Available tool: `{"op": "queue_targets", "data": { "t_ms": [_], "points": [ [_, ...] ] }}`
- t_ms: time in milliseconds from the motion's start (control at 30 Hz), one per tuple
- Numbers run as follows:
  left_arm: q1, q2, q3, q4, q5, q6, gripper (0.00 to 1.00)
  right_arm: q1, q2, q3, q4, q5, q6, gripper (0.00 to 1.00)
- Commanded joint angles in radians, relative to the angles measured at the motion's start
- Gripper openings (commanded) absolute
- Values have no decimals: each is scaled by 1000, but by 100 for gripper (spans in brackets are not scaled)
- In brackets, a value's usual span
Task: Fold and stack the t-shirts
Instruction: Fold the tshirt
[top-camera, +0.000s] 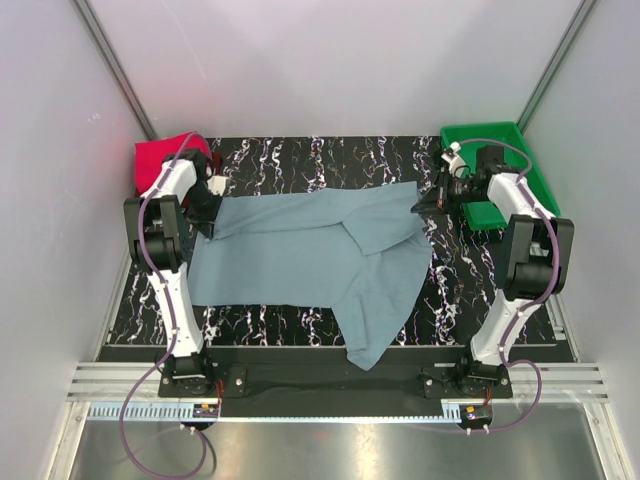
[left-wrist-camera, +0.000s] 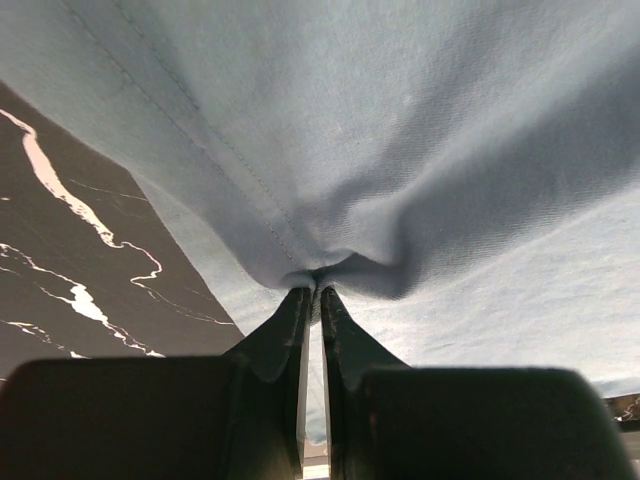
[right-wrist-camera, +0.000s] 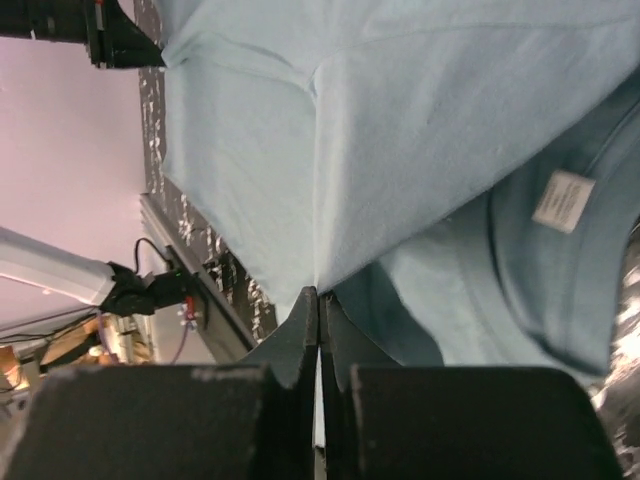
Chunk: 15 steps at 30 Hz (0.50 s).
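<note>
Since one end of the shirt (top-camera: 320, 250) hangs over the near edge of the table (top-camera: 300, 160), I judge that the first danger is there: if the arms lift or pull without care, the hanging weight can drag the cloth toward the bases and off the table. Farther in, the left gripper (left-wrist-camera: 310, 290) is clamped on a bunched fold at the left end of the shirt, its fingers nearly together with cloth puckered between them, and this hold looks firm. The right gripper (right-wrist-camera: 318, 292) is closed at the right end. Only a thin edge of a fold meets its tips, so I think this pinch can slip when the cloth comes under tension; then one side would drop and the fold would come out crooked. The shirt itself is dusty grey-blue and soft. It lies across the middle of the table, spread between the two grippers, not flat but with a diagonal overlap and loose wrinkles, and a small white tag (right-wrist-camera: 562, 200) shows inside the neck near the right gripper. At the far left corner sits a red pile (top-camera: 160, 155) of folded cloth, and at the far right stands a green tray (top-camera: 500, 135), close behind the right arm, which the arm could bump.
</note>
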Motion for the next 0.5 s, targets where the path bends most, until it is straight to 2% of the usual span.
{"op": "queue_targets", "data": {
  "t_ms": [0, 200, 233, 400, 467],
  "points": [
    [-4, -33, 49, 8, 28, 0, 9, -5, -80, -61, -80, -24, 59, 0],
    [-4, -34, 48, 10, 37, -2, 9, -5, -130, -223, -100, 51, 53, 0],
    [-4, -34, 46, 10, 39, -2, 9, -3, -136, -262, -80, 95, 77, 4],
    [-4, -31, 51, 11, 40, -5, 9, -5, -117, -227, -53, 236, 41, 12],
    [-4, -34, 49, 10, 40, -3, 9, -5, -94, -155, -47, 286, 22, 10]
  ]
}}
